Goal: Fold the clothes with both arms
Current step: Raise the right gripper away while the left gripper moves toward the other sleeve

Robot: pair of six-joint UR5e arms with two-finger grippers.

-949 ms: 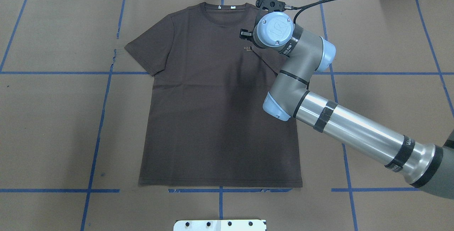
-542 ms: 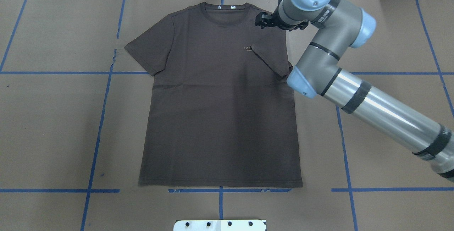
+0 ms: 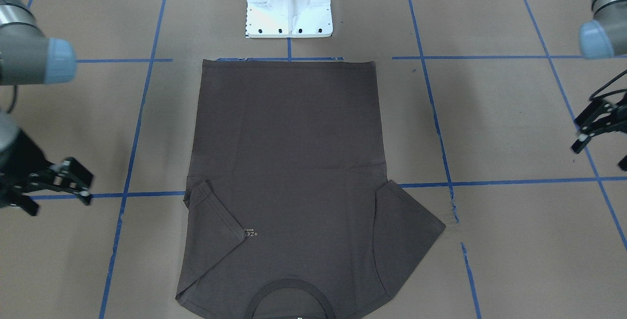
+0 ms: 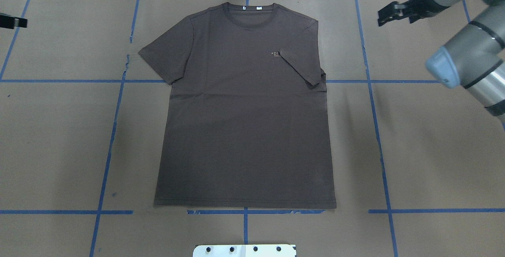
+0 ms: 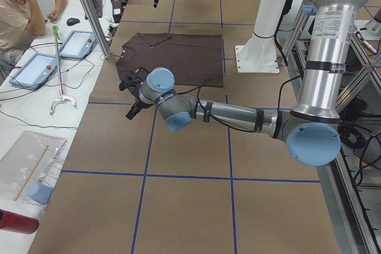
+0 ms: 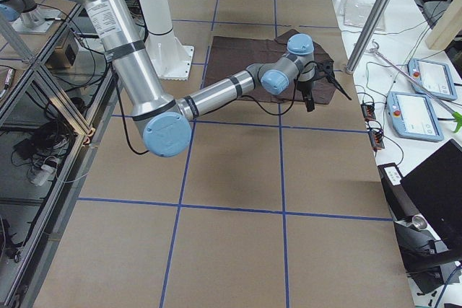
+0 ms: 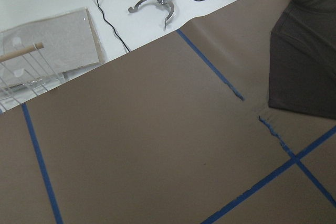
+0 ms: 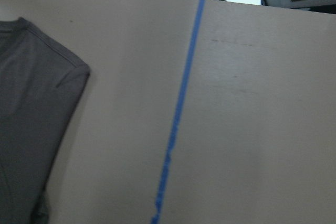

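Front view: the shirt [image 3: 289, 152] lies flat mid-counter [image 3: 490, 113]. Its right sleeve [image 3: 215, 216] is already folded onto the chest and the left sleeve [image 3: 409, 221] is still spread, so I judge the body folds all remain. The right hand [image 3: 58, 201] and left hand [image 3: 600, 155] hang wide, holding nothing, well off either side

Overhead: the collar points toward the far edge and the hem lies near the pedestal [image 4: 244, 250]; tape lines [image 4: 111, 130] run beside the shirt

Left side view: a person [image 5: 21, 25] sits beyond the far edge, well apart from the shirt

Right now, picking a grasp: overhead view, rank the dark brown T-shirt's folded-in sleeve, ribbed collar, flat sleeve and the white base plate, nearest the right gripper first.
1. Folded-in sleeve, right side
2. Ribbed collar, top centre
3. Flat sleeve, left side
4. White base plate, bottom edge
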